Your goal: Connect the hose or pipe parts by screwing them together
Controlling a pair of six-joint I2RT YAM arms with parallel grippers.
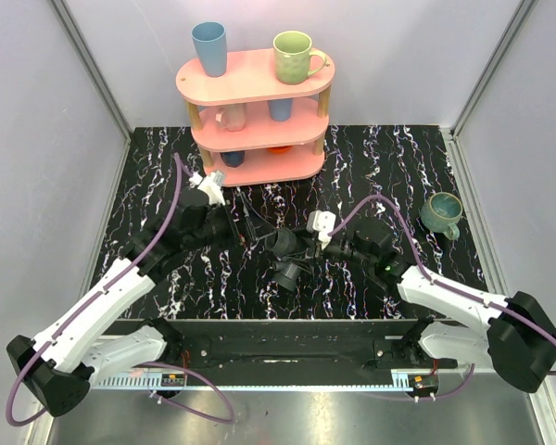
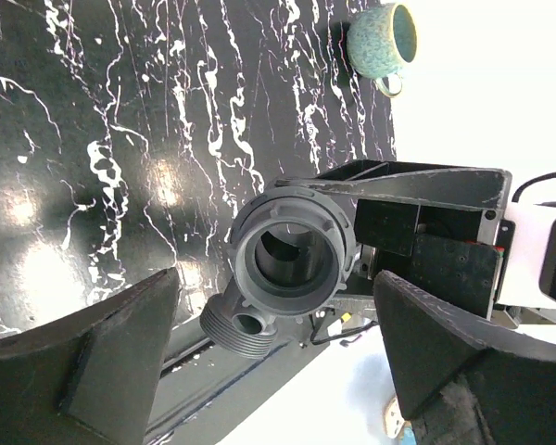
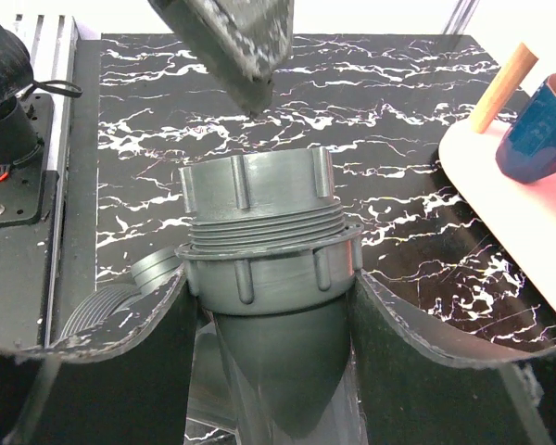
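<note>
The pipe fitting [image 1: 285, 248] was seen near the ctr of the black marbled table [image 1: 148, 176], btwn the two arms. It was clamped by the right gripper [image 3: 269, 306], w/ one finger pressed on each side of the grey body below the ribbed collar. Bare thread was visible btwn collar and flange. In the left wrist view a short threaded side branch [image 2: 236, 329] was seen sticking out at lower left of the fitting. The left gripper [image 2: 276, 278] was held wide open in front of the fitting's round open end, w/ fingers either side of it and apart from it, nothing gripped. A teal mug [image 1: 440, 213] was set on the table at right, well apart. A pink shelf [image 1: 255, 79] was placed at the back, w/ a blue cup [image 1: 209, 46] and a green mug [image 1: 295, 56] on top.
</note>
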